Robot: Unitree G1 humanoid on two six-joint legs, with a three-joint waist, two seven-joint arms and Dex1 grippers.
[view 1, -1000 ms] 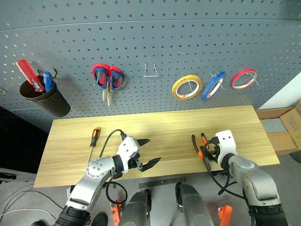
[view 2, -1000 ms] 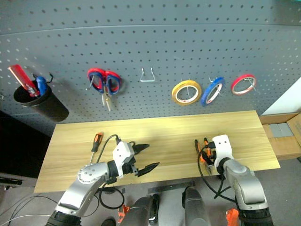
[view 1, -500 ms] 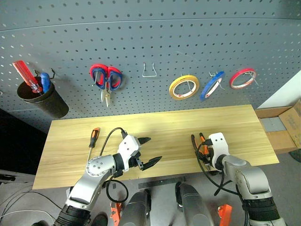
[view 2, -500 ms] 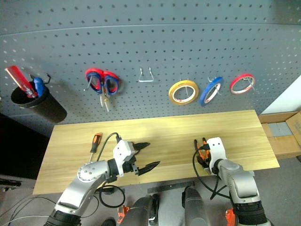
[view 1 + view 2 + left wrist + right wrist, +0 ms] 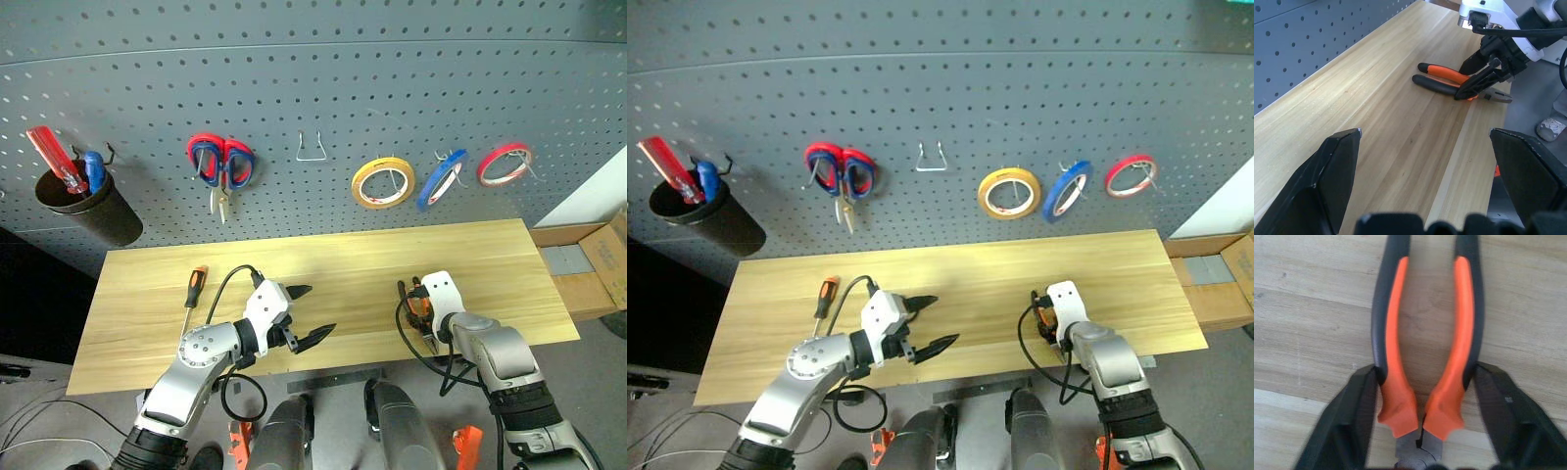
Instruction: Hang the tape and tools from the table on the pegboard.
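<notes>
The pliers, with orange-and-black handles, lie flat on the wooden table near its front right. My right gripper points down over them, one black finger pressed against each handle's outer side near the pivot. My left gripper hangs open and empty over the table's front middle. The slim orange-and-black screwdriver lies at the table's left. The yellowish tape hangs on a hook of the dark grey pegboard.
On the pegboard hang red-and-blue scissors, a blue tape ring, a red tape ring and a bare wire hook. A black cup at far left holds a red screwdriver. A cardboard box stands right of the table.
My right gripper has sunk and tipped down onto the pliers, and its fingers have narrowed around the handles. The left arm has kept still.
</notes>
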